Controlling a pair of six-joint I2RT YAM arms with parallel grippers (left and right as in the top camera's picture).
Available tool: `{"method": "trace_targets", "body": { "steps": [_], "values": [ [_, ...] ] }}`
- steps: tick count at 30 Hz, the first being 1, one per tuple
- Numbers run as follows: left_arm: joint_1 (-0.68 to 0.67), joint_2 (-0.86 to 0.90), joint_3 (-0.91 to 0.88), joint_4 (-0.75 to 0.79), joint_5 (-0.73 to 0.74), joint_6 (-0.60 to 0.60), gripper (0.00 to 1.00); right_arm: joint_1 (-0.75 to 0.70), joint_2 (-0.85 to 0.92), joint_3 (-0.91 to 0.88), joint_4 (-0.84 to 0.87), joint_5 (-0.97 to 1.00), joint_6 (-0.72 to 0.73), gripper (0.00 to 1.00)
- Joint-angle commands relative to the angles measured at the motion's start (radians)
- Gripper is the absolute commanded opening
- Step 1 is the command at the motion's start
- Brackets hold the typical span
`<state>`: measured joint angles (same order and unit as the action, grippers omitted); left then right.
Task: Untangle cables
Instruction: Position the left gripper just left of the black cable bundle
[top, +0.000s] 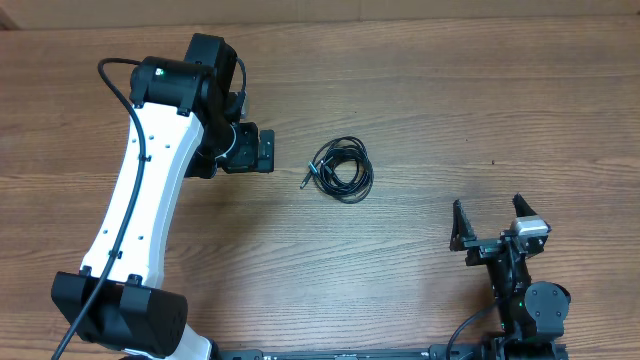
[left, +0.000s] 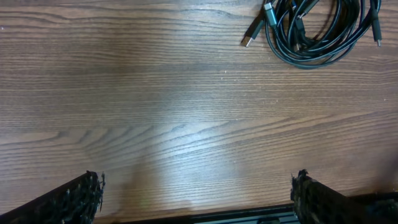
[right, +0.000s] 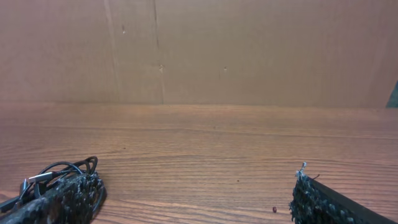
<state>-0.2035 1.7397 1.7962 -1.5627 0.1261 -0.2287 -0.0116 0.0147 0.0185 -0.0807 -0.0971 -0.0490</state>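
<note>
Cables (top: 340, 168): one coil, lay ungrasped. Your left gripper (top: 266, 152) stood near it, jaws spread; your right gripper (top: 492, 220) well apart from it, likewise spread. Step was the approach; next you likely needed one plug end (top: 307, 178) pinched.

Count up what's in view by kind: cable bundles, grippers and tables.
Cable bundles: 1, the coiled black cables; the cords within it cannot be counted.
Grippers: 2, the left gripper and the right gripper, both open and empty.
Tables: 1, the wooden table.
Total: 4.
</note>
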Motion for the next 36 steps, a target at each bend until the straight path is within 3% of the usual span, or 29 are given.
{"method": "trace_targets", "body": {
  "steps": [1, 8, 22, 36],
  "values": [
    [-0.006, 0.007, -0.008, 0.006, -0.002, 0.011, 1.0, 0.005, -0.011, -0.01, 0.004, 0.003, -0.001, 1.0],
    [-0.006, 0.007, -0.018, 0.017, 0.035, -0.004, 1.0, 0.005, -0.011, -0.01, 0.004, 0.003, -0.002, 1.0],
    [-0.008, 0.007, -0.209, 0.132, 0.115, -0.002, 1.0, 0.005, -0.011, -0.01, 0.004, 0.003, -0.001, 1.0],
    [-0.01, 0.007, -0.219, 0.184, 0.154, 0.016, 1.0, 0.005, -0.011, -0.01, 0.004, 0.003, -0.001, 1.0]
  ]
}}
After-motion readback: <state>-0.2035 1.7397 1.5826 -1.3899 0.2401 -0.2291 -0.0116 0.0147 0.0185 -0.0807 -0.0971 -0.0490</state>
